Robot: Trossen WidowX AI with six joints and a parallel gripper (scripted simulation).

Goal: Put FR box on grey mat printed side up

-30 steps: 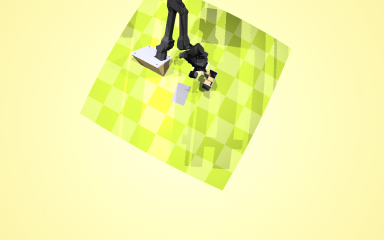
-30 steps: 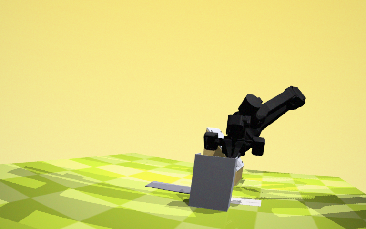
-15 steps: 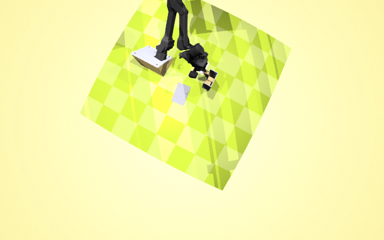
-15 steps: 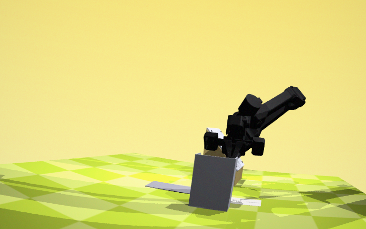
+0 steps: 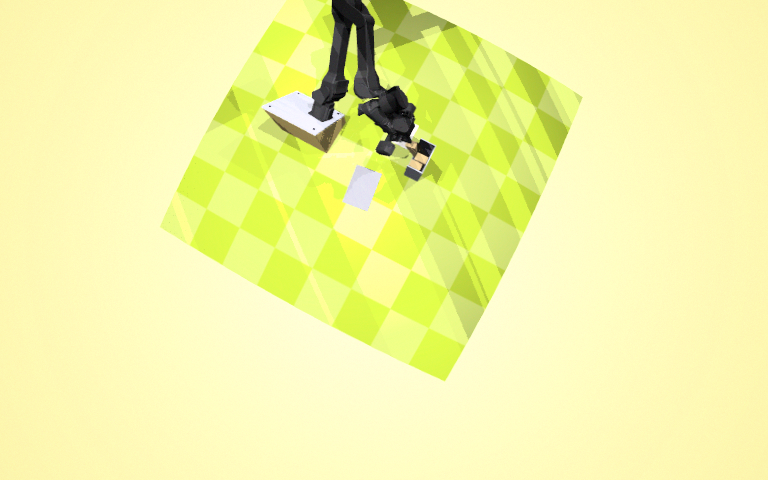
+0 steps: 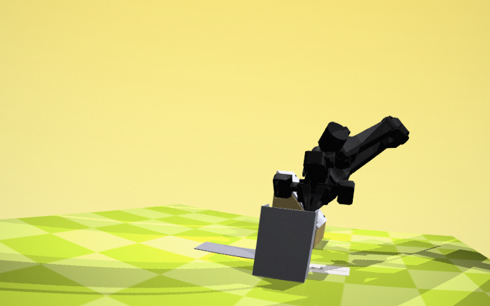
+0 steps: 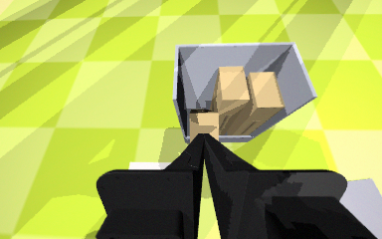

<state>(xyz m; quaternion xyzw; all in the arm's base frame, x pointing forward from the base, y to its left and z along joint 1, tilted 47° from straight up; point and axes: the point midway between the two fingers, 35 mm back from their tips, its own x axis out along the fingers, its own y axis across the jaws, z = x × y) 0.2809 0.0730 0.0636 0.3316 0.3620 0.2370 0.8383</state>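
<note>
My gripper is shut and empty. In the wrist view its tips overlap the near edge of the left tan box; contact cannot be told. The grey bin also holds a middle box and a right box, side by side. All three show mainly their plain top ends. Their sides are mostly hidden or shaded, and no reach code is readable. The grey mat bears no box.
A white flat piece lies beside the bin, partly hidden by the gripper in the wrist view. The arm stands on a wooden pedestal with a white top. The bin's walls rise around the boxes. Shadow bands cross the checkered floor.
</note>
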